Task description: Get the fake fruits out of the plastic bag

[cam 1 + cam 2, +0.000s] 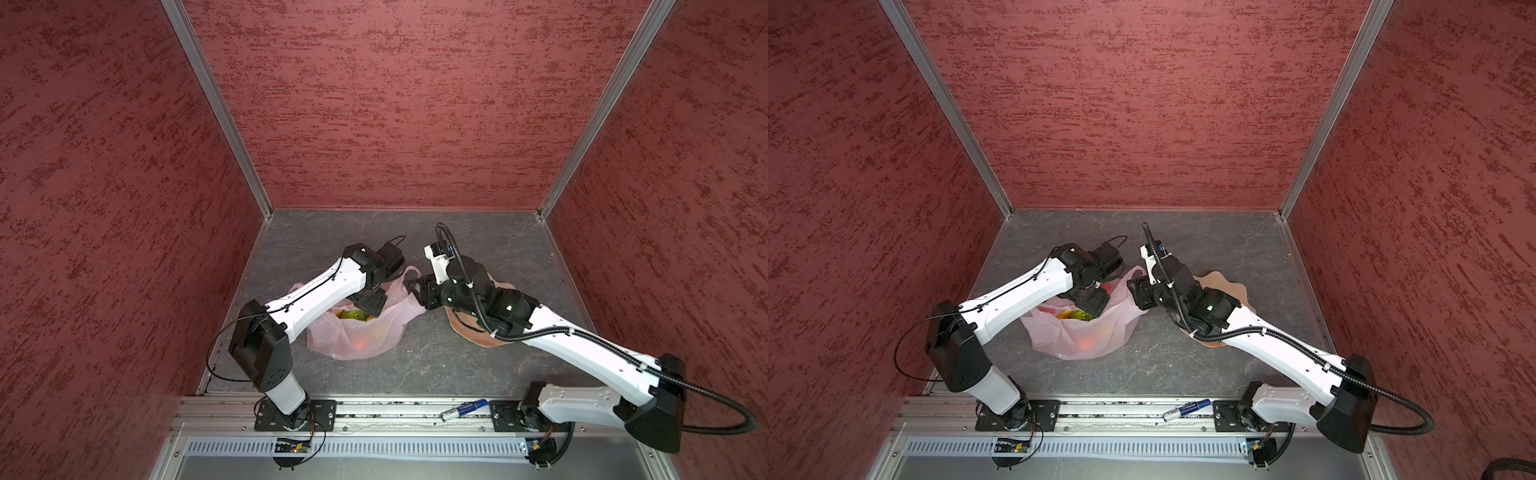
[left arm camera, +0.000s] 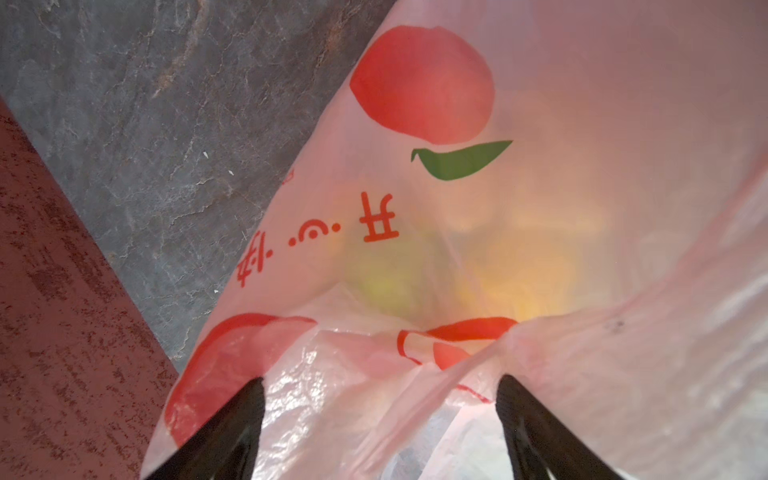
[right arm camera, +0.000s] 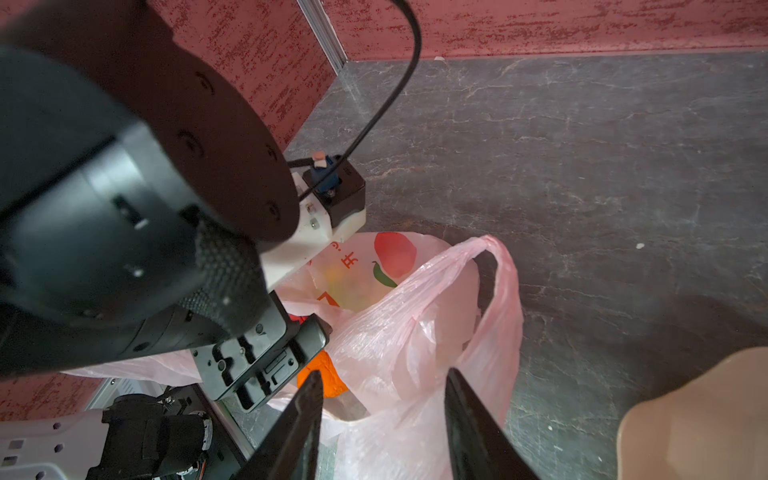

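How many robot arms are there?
2: the left arm reaches over the pink bag; the right arm stretches across a peach bowl toward that bag. None seems hidden.

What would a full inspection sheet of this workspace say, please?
Surface: grey stone-look table.
Job's things: pink bag open; fruits inside, green and yellow showing.
Clutter: peach bowl under right arm; blue cylinder on front rail.
Grippers: left gripper open at bag's mouth; right gripper jaws apart around bag film, grip unclear.
Cables: thin black cable loops by left arm; ribbed hose along right arm.
Surroundings: red textured walls, metal posts.
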Robot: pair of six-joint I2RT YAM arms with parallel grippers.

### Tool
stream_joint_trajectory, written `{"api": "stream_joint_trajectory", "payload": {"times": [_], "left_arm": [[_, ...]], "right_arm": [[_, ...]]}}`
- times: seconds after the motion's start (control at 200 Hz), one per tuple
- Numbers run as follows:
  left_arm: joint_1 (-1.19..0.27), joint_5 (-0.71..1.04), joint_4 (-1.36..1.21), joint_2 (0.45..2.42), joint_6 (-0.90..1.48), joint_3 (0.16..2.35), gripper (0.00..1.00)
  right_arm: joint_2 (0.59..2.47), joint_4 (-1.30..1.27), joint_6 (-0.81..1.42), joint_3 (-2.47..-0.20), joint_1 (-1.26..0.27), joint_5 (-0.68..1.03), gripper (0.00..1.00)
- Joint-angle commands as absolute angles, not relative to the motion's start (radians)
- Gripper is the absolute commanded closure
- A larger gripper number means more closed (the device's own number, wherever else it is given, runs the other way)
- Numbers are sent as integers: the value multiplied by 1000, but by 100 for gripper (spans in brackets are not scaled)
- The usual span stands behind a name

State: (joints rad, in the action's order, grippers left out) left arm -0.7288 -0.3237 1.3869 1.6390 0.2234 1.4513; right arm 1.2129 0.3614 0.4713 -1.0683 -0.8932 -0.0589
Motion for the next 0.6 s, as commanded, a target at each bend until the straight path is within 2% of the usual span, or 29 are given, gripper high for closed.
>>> {"api": "stream_joint_trajectory", "payload": {"times": [0.0,0.195,0.431,0.596], "left_arm": [[-745,-388,1450,1641,256,1451,12],[-778,-431,1526,1632,291,1453,11],[-764,-468,1492,1677,281,1421,11],[-672,-480,1402,1740,245,1427,22]], "right_arm": [[1184,306,494,-1047,-896,-76,52],[1178,284,505,-1030,-896,-75,53],[1196,259,509,-1026,-896,-61,54],[1203,251,509,-1020,-896,-51,54]]}}
